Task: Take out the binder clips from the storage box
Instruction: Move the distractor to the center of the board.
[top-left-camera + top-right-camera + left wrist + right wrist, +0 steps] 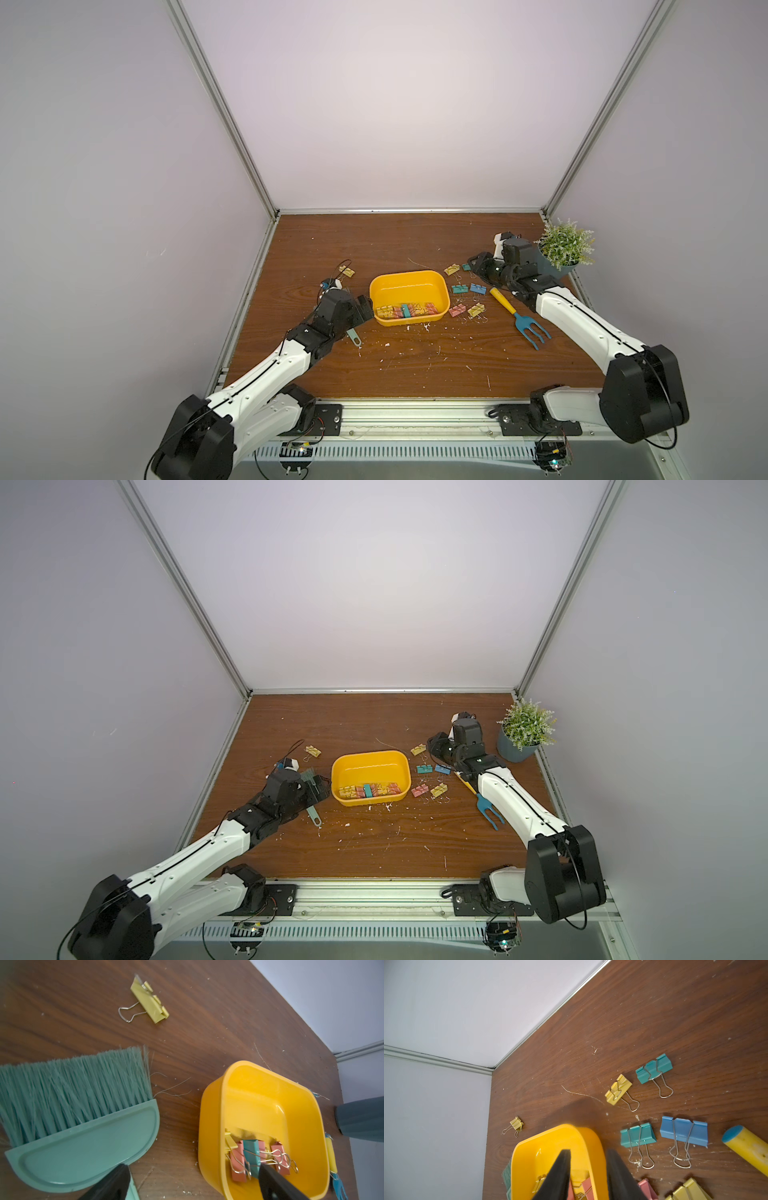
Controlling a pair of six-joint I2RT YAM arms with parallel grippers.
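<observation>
storage box: yellow lidless tub, upright, mid-bench, between the two arms.
binder clips: row of pink, yellow and teal ones inside the tub, packed along its near wall.
clips out, right: six on the bench just right of the tub. Two yellow, two teal, one blue, one pink. Wire handles lie flat on the wood.
clip out, left: single yellow one beyond the brush, well apart from the tub.
left fingers: spread wide, gripping nothing. They hover by the tub's left wall, neither one down inside. Contact with the clips: none.
right fingers: part-way apart, nothing between them, over the loose clips right of the tub.
brush: teal hand brush flat on the bench, just left of the tub.
garden fork: yellow handle, blue tines, lying right of the loose clips.
plant pot: far right corner, beside the right arm.
debris: white specks scattered in front of the tub.
</observation>
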